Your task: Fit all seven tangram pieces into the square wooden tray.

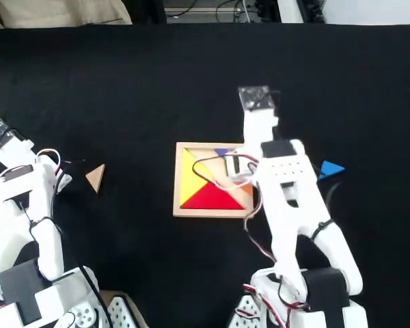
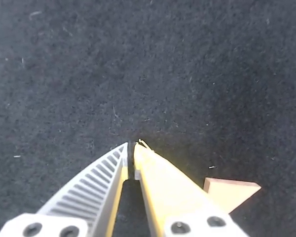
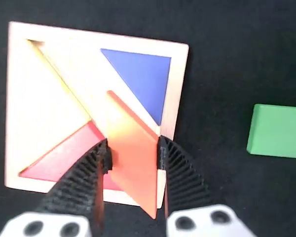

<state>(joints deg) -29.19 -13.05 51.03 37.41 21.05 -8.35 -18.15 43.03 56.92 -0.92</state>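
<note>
The square wooden tray [image 1: 180, 205] lies mid-table and holds a yellow triangle [image 1: 191, 174], a red triangle [image 1: 215, 198] and a dark blue triangle [image 3: 143, 74]. My right gripper [image 3: 132, 155] hangs over the tray's right side, shut on an orange parallelogram [image 3: 133, 158] whose tip overhangs the tray's rim. A green square [image 3: 277, 131] lies on the cloth beside the tray. A light blue triangle [image 1: 331, 169] lies to the right of the arm. At the left, my left gripper [image 2: 132, 148] is shut with nothing in it, close to a tan triangle [image 1: 96, 176] [image 2: 232, 190].
Black cloth covers the whole table. The right arm's white body [image 1: 287, 198] hides the tray's right edge in the high view. Both arm bases stand at the front edge.
</note>
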